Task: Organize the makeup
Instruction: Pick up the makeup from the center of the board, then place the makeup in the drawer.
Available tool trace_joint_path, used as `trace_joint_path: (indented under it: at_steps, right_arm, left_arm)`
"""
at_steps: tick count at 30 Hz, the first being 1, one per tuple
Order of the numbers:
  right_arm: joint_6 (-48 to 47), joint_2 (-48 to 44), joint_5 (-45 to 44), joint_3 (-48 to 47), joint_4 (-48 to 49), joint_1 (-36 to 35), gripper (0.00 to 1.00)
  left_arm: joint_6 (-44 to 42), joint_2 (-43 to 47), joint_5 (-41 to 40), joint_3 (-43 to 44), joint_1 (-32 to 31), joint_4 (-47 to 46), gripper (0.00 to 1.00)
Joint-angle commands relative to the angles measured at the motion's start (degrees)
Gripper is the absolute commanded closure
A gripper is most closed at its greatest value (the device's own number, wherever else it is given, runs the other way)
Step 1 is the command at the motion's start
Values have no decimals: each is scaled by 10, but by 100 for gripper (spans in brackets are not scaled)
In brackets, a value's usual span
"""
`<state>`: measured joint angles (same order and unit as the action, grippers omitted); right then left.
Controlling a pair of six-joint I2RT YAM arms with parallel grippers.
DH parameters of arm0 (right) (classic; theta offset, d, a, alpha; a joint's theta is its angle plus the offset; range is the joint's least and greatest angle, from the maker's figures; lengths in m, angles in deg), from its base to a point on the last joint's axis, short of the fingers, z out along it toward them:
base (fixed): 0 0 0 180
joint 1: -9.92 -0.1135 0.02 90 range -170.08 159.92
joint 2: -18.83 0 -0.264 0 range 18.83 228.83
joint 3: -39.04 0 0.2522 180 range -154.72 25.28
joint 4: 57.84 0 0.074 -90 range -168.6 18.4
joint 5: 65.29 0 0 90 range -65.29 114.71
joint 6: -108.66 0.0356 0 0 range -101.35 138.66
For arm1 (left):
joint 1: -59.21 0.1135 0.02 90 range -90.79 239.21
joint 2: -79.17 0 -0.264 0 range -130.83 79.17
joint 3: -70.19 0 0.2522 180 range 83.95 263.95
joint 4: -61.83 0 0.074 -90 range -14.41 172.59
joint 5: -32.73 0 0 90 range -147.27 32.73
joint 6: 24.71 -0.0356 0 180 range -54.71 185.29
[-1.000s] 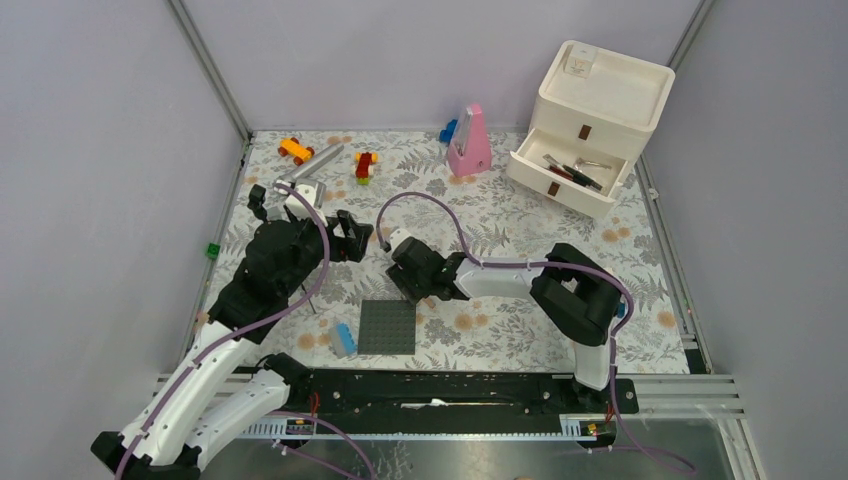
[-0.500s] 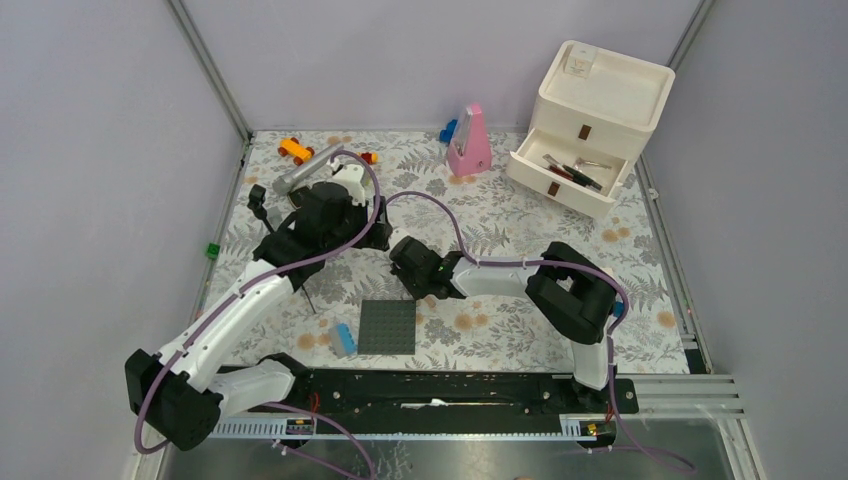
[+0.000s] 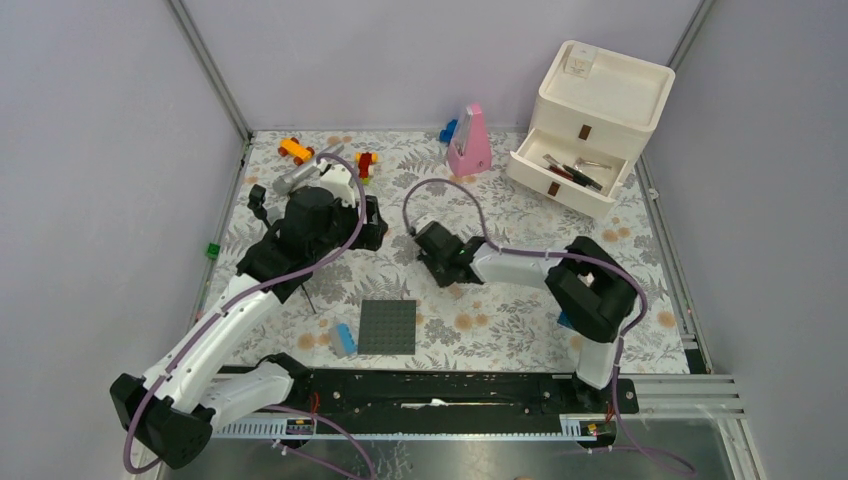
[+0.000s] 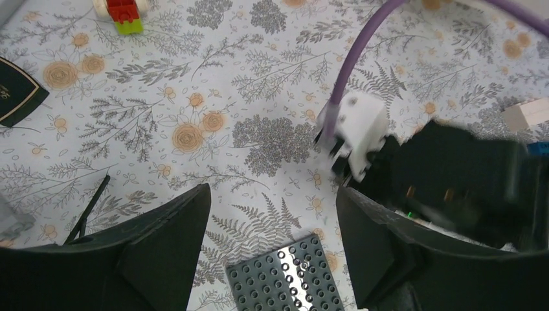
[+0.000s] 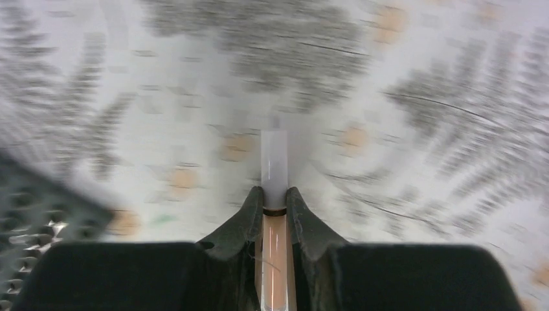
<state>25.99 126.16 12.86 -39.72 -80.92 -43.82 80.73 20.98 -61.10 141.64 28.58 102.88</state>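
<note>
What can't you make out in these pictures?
Right wrist view: near end of the pale stick, hidden in the right gripper; the tablecloth, motion-blurred.
Top view: that stick, hidden under the gripper; contents of the drawer, too small to name.
Left wrist view: the right arm, blurred.

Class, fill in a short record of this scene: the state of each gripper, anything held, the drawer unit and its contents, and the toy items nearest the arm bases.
left gripper: open, empty, above the floral table
right gripper: shut on a pale pink stick
drawer unit: white, far right corner of the table
lower drawer: open, thin dark tools inside
toy items: grey studded plate with a blue brick beside it
</note>
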Motion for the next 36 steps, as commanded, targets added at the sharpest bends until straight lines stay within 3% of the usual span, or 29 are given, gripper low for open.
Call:
trace_joint_path:
  at_steps: [1, 6, 10, 14, 20, 27, 36]
  right_arm:
    - [-53, -87, -60, 2, -61, 68, 100]
    - [-201, -165, -187, 0, -34, 106, 100]
    - [-345, -211, -213, -15, 17, 161, 100]
    - [-464, -221, -150, -53, 29, 242, 100]
    - [-611, -161, -73, -126, 1, 341, 100]
    - [-721, -73, -43, -215, -59, 393, 100]
    - [-717, 27, -9, -298, -74, 461, 100]
  left_arm:
    - [-3, 26, 4, -12, -1, -28, 22]
    - [3, 34, 21, -18, -1, -30, 22]
    - [5, 37, 24, -21, 0, -32, 22]
    - [6, 33, 23, -22, -1, -33, 22]
    - [7, 28, 22, -22, -1, -33, 22]
    - [7, 17, 23, -22, 4, -34, 22]
    - [7, 8, 26, -22, 16, -36, 22]
